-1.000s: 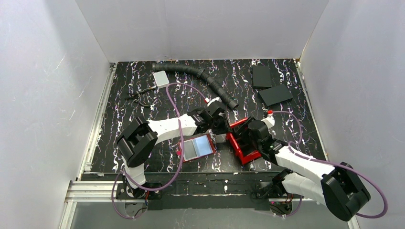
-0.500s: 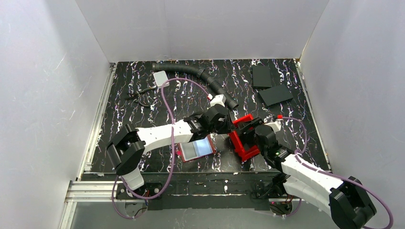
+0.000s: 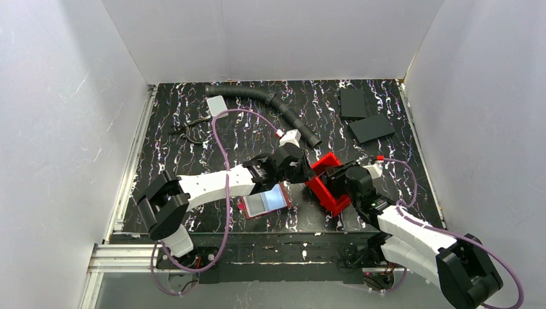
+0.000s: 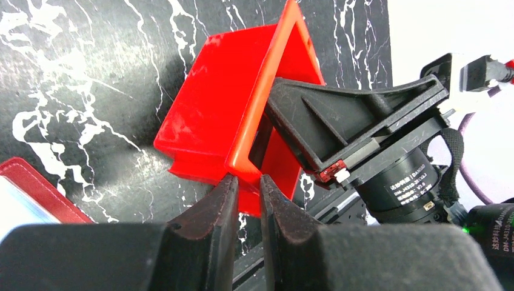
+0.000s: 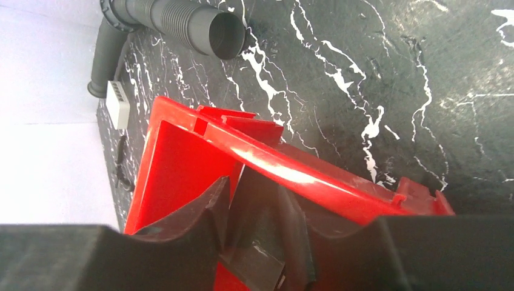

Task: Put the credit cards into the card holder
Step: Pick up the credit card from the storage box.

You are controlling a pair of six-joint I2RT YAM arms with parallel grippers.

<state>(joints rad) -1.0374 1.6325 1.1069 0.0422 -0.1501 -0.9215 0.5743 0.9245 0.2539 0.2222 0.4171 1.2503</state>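
The card holder [image 3: 248, 207] lies open near the front of the table, a pale card face [image 3: 267, 199] showing in it; its red corner [image 4: 42, 185] shows in the left wrist view. One small white box [image 3: 217, 105] lies at the back left. My left gripper [image 4: 245, 177] is shut on the rim of the tipped red bin [image 4: 224, 109]. My right gripper [image 5: 245, 209] reaches into that bin [image 5: 176, 163], fingers apart. A dark grey flat piece [image 5: 267, 251] lies between them; I cannot tell whether they touch it.
A grey ribbed hose [image 3: 270, 102] runs across the back of the table. Two black slabs [image 3: 353, 102] [image 3: 371, 127] lie at the back right. A small black tool [image 3: 190, 132] lies at the left. White walls close in three sides.
The left arm has risen a little at the bin's rim. The right arm has moved slightly in the bin, its fingers narrowing. The bin has shifted slightly.
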